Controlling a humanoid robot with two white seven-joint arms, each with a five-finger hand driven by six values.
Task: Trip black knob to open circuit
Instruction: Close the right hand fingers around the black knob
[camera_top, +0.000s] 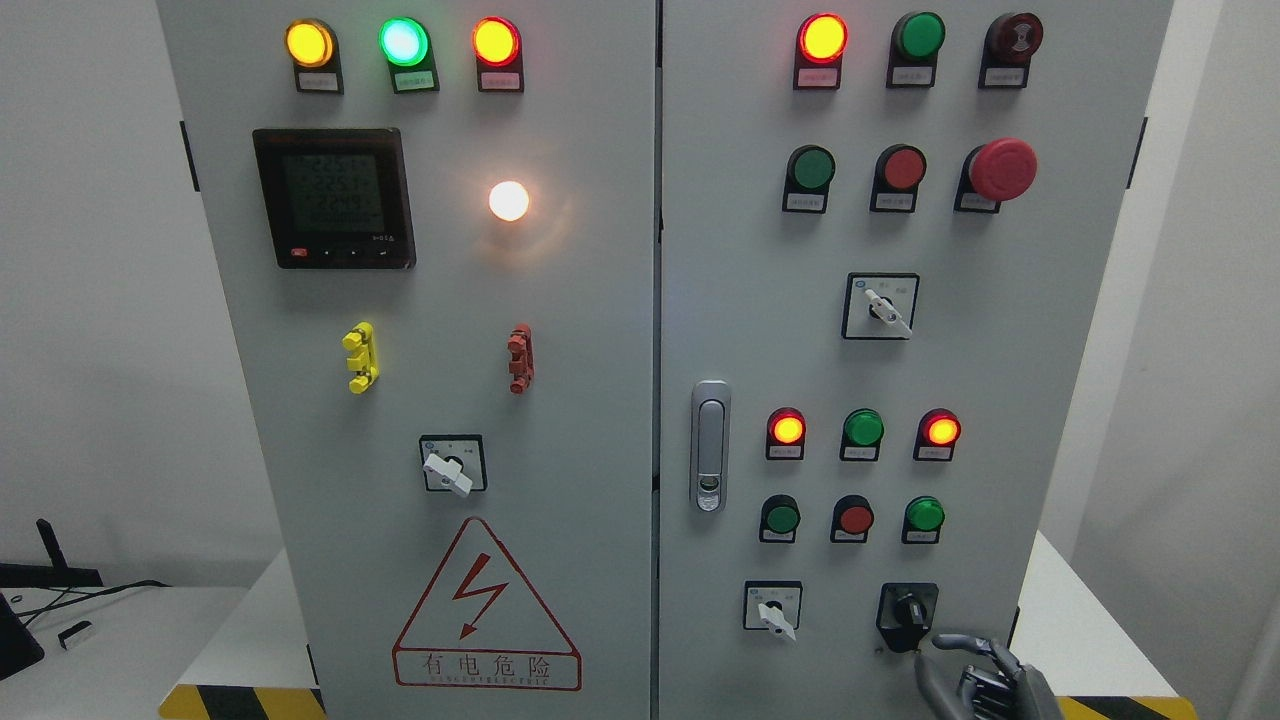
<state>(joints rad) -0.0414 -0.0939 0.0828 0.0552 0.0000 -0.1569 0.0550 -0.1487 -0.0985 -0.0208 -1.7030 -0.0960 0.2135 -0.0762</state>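
Low at the bottom right, the right hand rises toward the cabinet's right door, its fingers loosely spread and grasping nothing, tips just below the black knob. That knob sits in the door's lowest row, right of a white selector switch. 3 round buttons line up above, with a silver door handle further left.

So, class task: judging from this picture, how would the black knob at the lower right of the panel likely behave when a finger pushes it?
The black knob is panel-mounted, so it likely turns rather than shifts. It looks small and smooth, so the right hand might slip.
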